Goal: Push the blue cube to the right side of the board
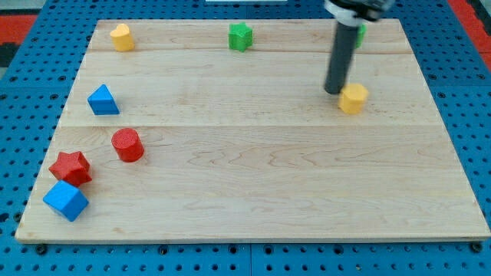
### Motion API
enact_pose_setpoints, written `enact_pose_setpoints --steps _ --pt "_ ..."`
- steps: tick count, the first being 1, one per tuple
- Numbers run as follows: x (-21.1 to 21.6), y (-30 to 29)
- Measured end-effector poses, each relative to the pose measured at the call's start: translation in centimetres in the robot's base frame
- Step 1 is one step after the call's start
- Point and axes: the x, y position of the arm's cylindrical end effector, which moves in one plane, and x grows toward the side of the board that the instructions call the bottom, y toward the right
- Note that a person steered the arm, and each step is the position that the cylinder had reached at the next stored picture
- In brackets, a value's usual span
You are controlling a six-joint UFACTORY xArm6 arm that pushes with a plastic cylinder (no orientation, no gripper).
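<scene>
The blue cube [66, 200] lies at the board's bottom left corner, touching or almost touching a red star [70, 167] just above it. My tip [334, 90] is far off at the view's upper right, right next to a yellow block [354, 99] that sits at its lower right. The rod rises from the tip to the view's top edge.
A red cylinder [127, 145] and a blue triangular block [103, 100] stand on the left. A yellow block [121, 37] and a green star [240, 36] sit along the top. A green block [360, 34] shows partly behind the rod. The wooden board [261, 192] lies on a blue pegboard.
</scene>
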Motion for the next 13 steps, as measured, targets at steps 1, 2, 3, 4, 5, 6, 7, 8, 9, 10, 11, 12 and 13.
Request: enact_pose_setpoints --steps 1,2,3,4,5,6,7,8,9,10,11,12,13 --pt "-0.6 0.2" --pt "-0.7 0.3" --pt "-0.7 0.3" --pt "-1.5 -0.3" --pt "-2.1 -0.7" --pt "-2.1 -2.9" --pt "-2.1 -7.4" --pt "-2.1 -15.6" --pt "0.7 -22.0" --pt "3.9 -28.2" --pt "4.9 -34.1" --pt "7.9 -40.1" --pt "9.6 -45.6"
